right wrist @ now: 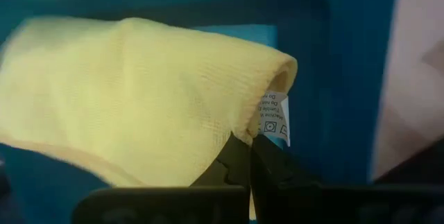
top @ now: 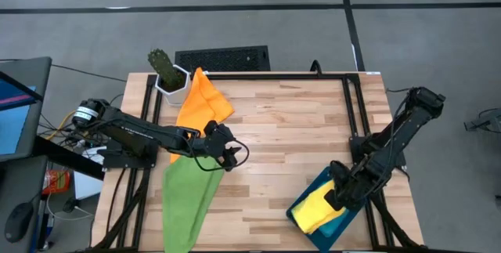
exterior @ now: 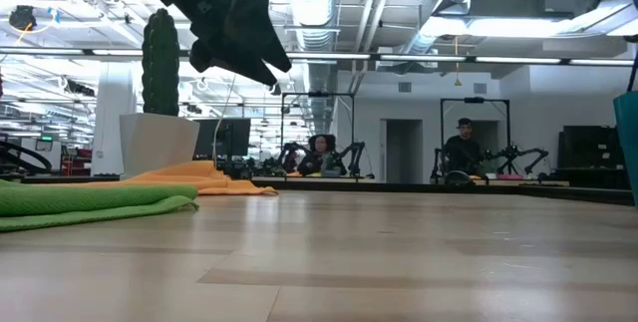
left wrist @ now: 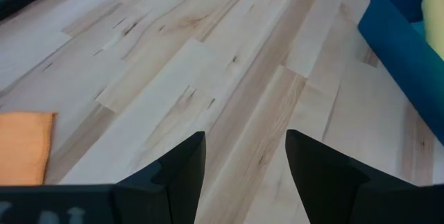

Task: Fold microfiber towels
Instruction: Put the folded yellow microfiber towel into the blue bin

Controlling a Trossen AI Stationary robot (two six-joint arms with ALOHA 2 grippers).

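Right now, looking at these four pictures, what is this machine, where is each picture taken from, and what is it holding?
It is a two-armed robot at a wooden table. One camera looks down from above, one sits at table height, and one rides on each wrist. The left end effector hangs open and empty over bare wood, beside the green towel and orange towel. The right end effector is shut on the yellow towel, which lies folded in the teal tray. A potted cactus stands at the table's far corner.

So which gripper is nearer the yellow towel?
Right. The right gripper is pinched shut on the yellow towel in the teal tray; the left gripper hovers open across the table.
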